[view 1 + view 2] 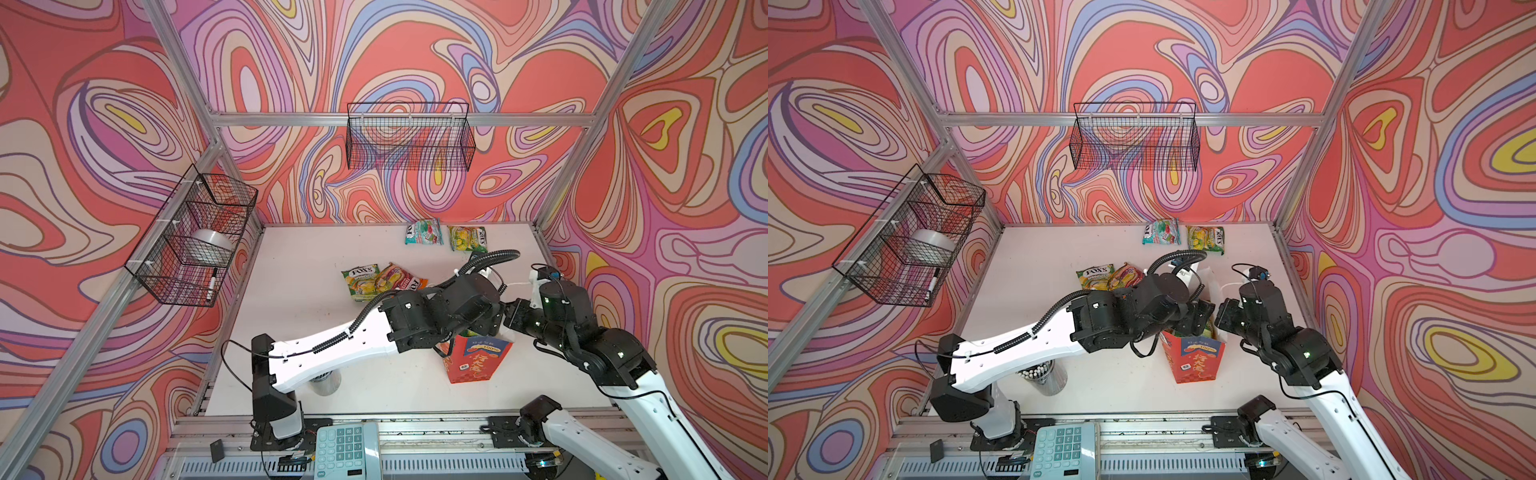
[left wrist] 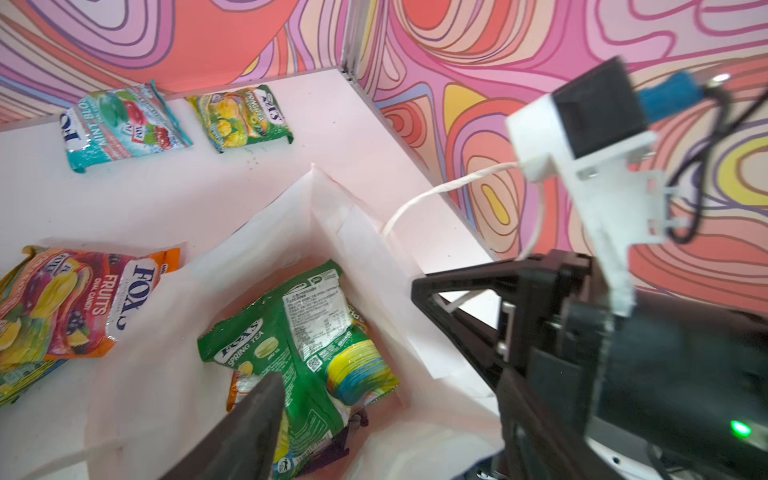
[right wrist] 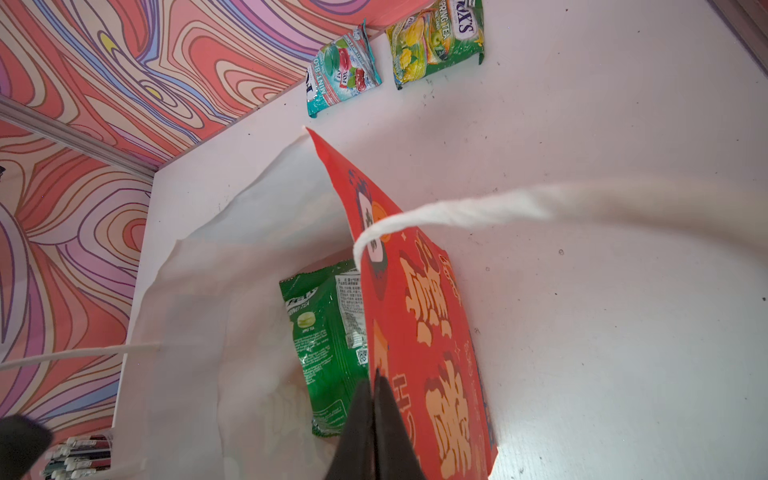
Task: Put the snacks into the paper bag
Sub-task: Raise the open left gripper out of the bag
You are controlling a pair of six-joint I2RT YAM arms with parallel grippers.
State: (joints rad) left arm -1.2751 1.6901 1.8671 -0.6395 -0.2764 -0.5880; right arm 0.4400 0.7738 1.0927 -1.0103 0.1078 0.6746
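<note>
Bag [image 1: 473, 361] stands upright near the front of the table [image 1: 291, 332], right of centre, mouth open. R claw [image 3: 374, 392] is pinched tight on the bag's wall at the rim, on the R arm's side, w/ one finger inside and one outside. L claw [image 1: 1196, 324] hangs over the mouth, pointing down into it. Its jaws look wide: both fingers show far apart in its wrist view, and there's nothing in its grip. A green pouch [image 2: 307, 332] lies loose inside the bag, back label up, leaning vs the white lining. Bits of orange and purple show under it. One white cord handle [image 2: 436, 195] arcs out toward the R arm.

Four pouches are out on the table. Teal pouch [image 1: 424, 231] and far green pouch [image 1: 467, 238] lie side by side, not touching, at the back edge. Orange pouch [image 1: 405, 277] overlaps mid green pouch [image 1: 360, 280] near mid-table, just behind the L arm. Can't tell if the arms hide more.
</note>
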